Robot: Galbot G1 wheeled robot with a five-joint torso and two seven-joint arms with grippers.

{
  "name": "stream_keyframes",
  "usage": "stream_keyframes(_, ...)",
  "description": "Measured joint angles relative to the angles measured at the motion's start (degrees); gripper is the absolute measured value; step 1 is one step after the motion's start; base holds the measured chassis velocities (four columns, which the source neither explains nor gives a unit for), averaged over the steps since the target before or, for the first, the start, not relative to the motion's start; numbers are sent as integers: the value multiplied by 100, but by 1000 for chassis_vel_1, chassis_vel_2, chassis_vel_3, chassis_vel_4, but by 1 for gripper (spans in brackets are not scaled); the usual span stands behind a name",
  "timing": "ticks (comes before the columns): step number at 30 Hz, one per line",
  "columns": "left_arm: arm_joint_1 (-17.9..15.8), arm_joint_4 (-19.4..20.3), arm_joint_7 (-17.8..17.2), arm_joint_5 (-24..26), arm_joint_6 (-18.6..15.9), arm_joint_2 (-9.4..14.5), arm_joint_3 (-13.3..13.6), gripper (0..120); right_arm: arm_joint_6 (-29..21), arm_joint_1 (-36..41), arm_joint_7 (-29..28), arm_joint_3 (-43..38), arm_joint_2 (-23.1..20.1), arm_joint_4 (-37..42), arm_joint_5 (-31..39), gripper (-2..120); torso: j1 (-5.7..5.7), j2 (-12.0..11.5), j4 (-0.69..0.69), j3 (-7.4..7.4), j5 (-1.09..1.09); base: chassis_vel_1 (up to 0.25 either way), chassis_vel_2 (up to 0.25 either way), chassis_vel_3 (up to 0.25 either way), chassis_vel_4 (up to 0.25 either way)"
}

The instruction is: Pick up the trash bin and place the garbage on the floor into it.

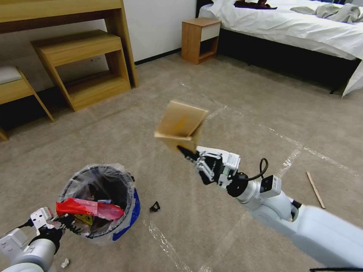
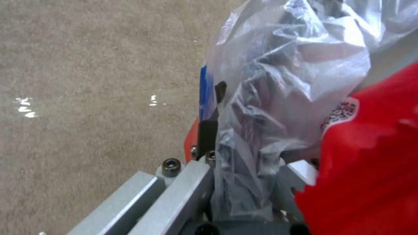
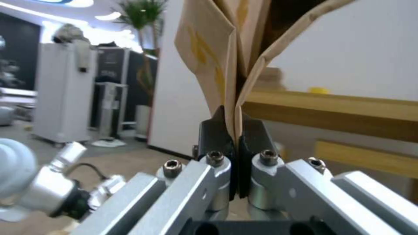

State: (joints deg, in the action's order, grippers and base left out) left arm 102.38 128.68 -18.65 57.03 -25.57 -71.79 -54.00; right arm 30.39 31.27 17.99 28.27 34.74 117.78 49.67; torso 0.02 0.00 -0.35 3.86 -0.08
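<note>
- Two grippers are at work, each clamped on something: the left gripper (image 1: 64,221) holds the near rim of the small round dark trash bin (image 1: 99,200) lined with crinkly clear plastic, and the right gripper (image 1: 188,152) pinches a brown paper bag (image 1: 180,126).
- In the left wrist view, one dark fingertip (image 2: 208,130) sits outside the bin wall beside the blue patch, with the bag bunched between the jaws; the hold looks meant to keep the bin's mouth turned up and open.
- A red plastic wrapper (image 1: 89,208) already lies across the bin's mouth, close to the left gripper.
- The right wrist view shows the black pads (image 3: 214,132) pressed together on the paper bag's lower fold, the sheets splaying apart above them; a pinch at the fold probably keeps the flaps from slipping.
- The paper bag hangs in the air, up and to the right of the bin, well above the beige-grey carpet floor (image 1: 234,94) with its shiny tape strips, so my reading is that it is on its way to be dropped in.
- A thin wooden stick (image 1: 315,189) still lies on the carpet to the right of the right arm, and a small dark scrap (image 1: 154,206) sits just beside the bin.
</note>
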Motion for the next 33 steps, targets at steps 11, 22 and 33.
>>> stream_keyframes(11, -32, 76, -28, 82, -109, 139, 25, 1, -854, -2124, -860, 2015, 554, 119, 510, 0, 0, 0, 0, 0, 0, 0, 0, 0, 0)
stream_keyframes(22, 7, 107, -80, 186, -120, 189, -87, 1, -1317, -3537, -1690, 3591, 1755, -56, 1050, 0, 0, -1, 1, 0, -2, 0, 0, 0, 0)
stream_keyframes(33, -13, 185, -186, 442, -158, 348, -226, 1, -1413, -3826, -1833, 4139, 2210, -597, 969, 0, 0, -1, -1, 0, -1, 0, 0, 0, 0)
